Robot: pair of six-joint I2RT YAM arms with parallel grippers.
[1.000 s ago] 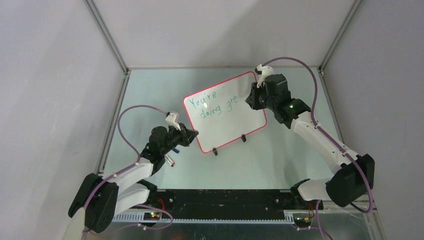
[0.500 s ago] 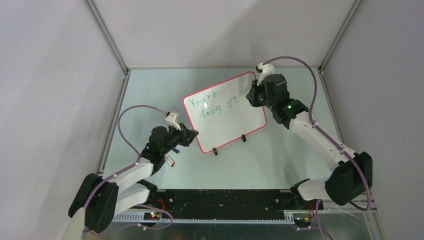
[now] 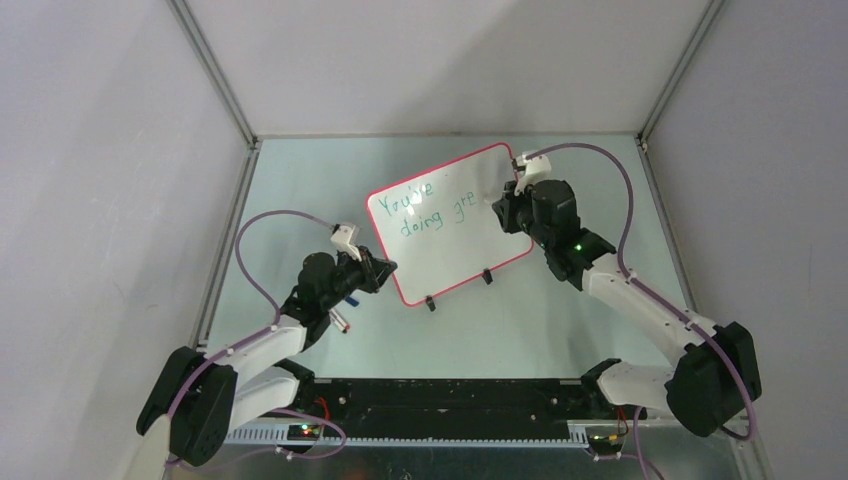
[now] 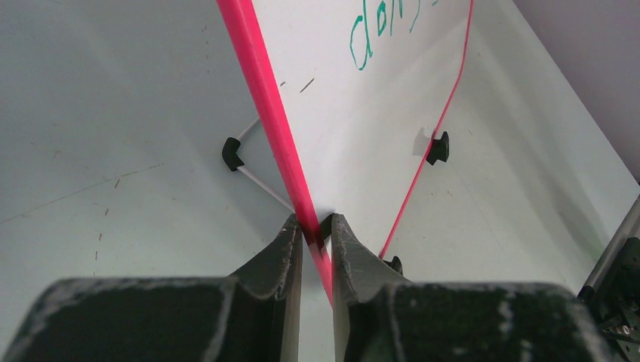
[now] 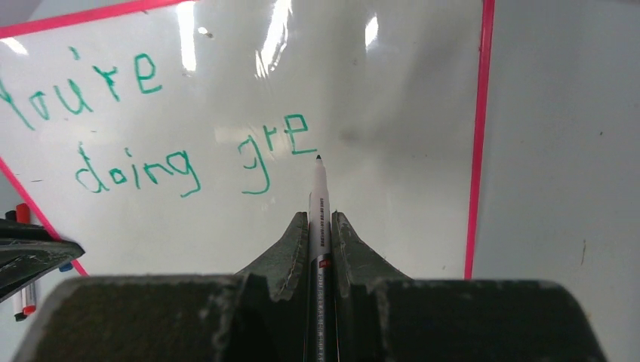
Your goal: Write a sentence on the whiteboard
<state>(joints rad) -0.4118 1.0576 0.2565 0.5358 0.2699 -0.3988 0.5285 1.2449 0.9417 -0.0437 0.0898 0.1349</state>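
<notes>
Whiteboard (image 3: 450, 225) stands tilted mid-table, one hand pinching its edge and the other holding a pen up to it.

Left hand (image 4: 315, 226) is clamped on the board's red-pink rim, low on the left edge. Right hand (image 5: 321, 222) is clenched on a marker (image 5: 318, 188), tip just right of the green writing (image 5: 151, 143), can't tell if it's touching. Board reads "You're doing gre" and sits on black clip feet (image 3: 487, 277) on the pale green table (image 3: 300, 180). Couple of spare markers (image 3: 342, 320) lie by the left arm.
</notes>
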